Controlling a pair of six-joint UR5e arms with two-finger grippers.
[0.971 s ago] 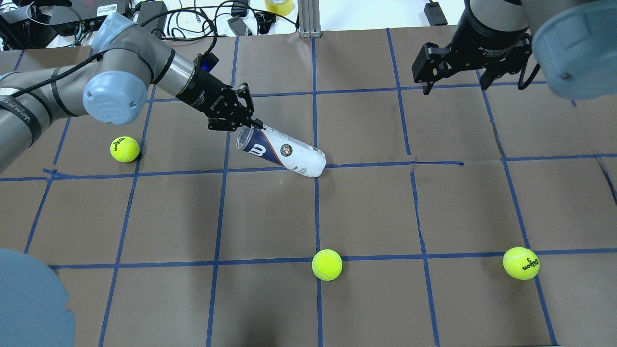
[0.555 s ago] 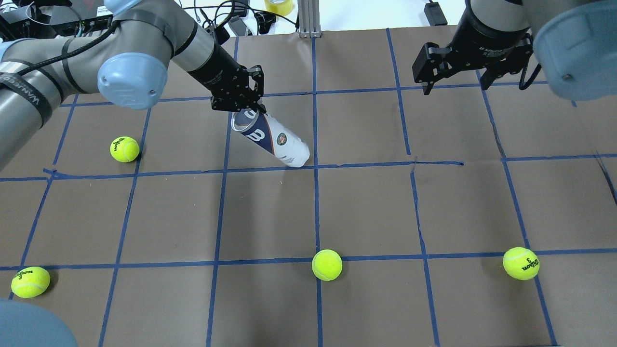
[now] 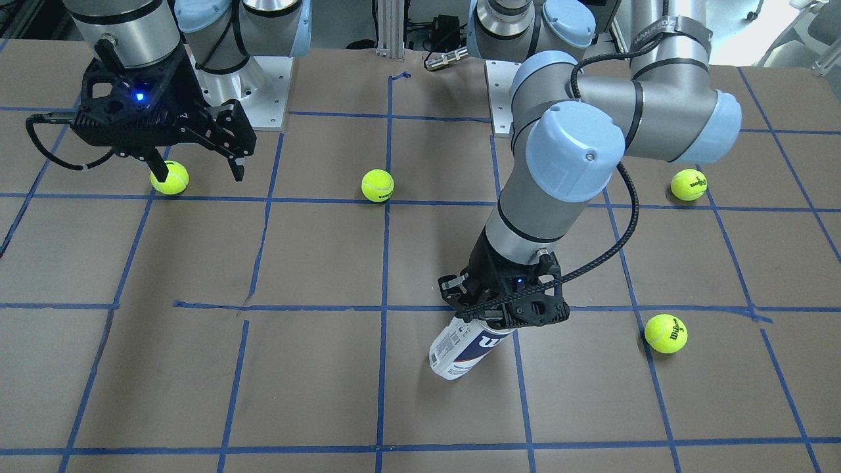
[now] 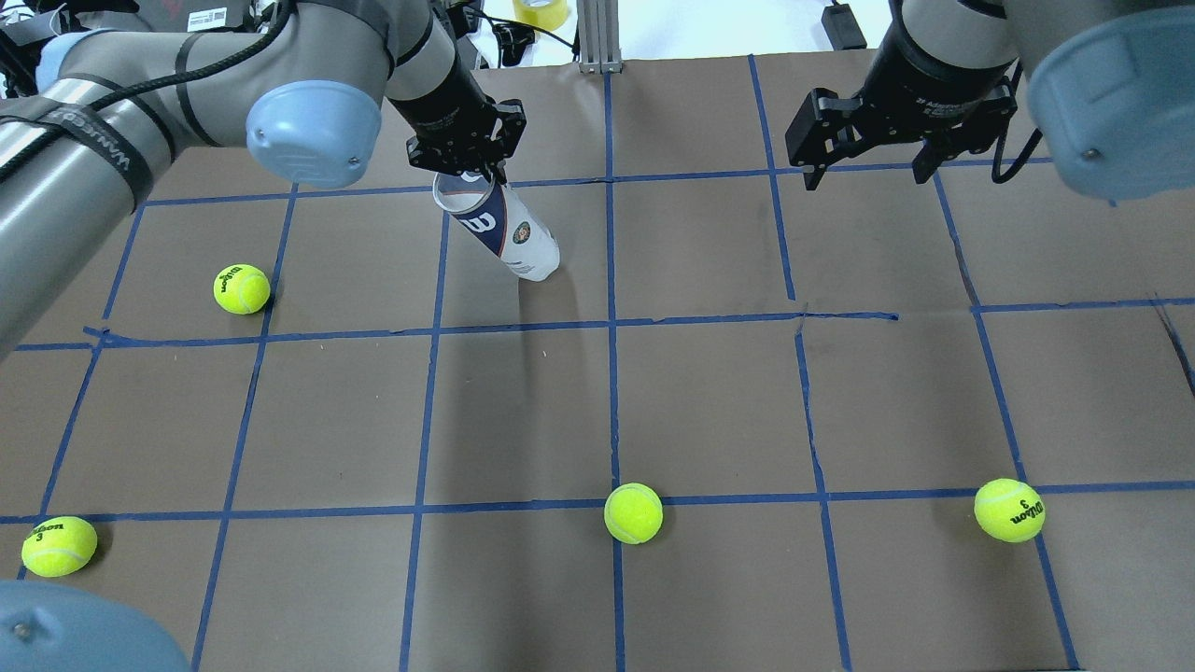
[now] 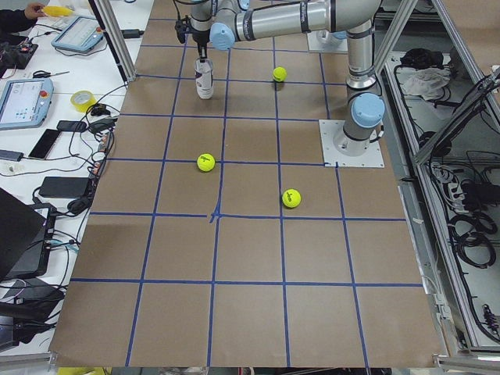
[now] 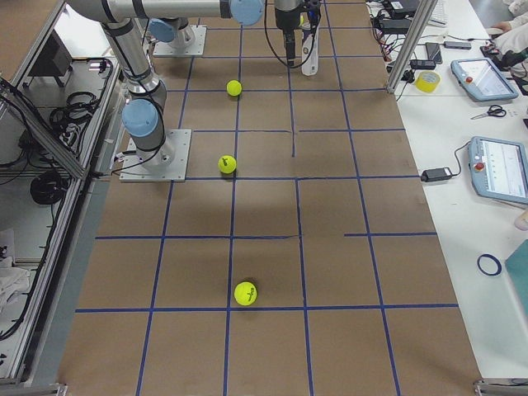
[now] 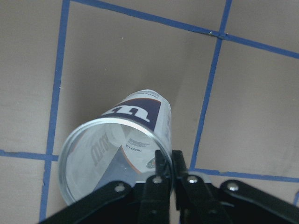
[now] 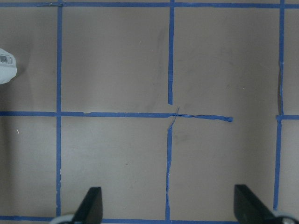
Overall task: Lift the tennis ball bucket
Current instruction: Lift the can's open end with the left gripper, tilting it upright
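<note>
The left gripper [image 4: 485, 174] is clenching the metal rim of the clear plastic tennis ball bucket with the white and navy label [image 4: 499, 229]. The left wrist view shows one finger inside the open mouth and the other outside the wall. The bucket is hanging from that pinch over the far side of the brown paper-covered desk with blue tape lines [image 4: 709, 401]. It is leaning steeply, mouth up and closed end down. The grasp looks done and the raising is under way. Whether the closed end is touching the desk or hanging clear of it, I cannot tell, so the lift is best judged as unfinished. The right gripper [image 4: 865, 177] is hovering well apart, released and holding nothing. Yellow-green tennis balls [image 4: 633, 512] are lying scattered nearer the robot.
</note>
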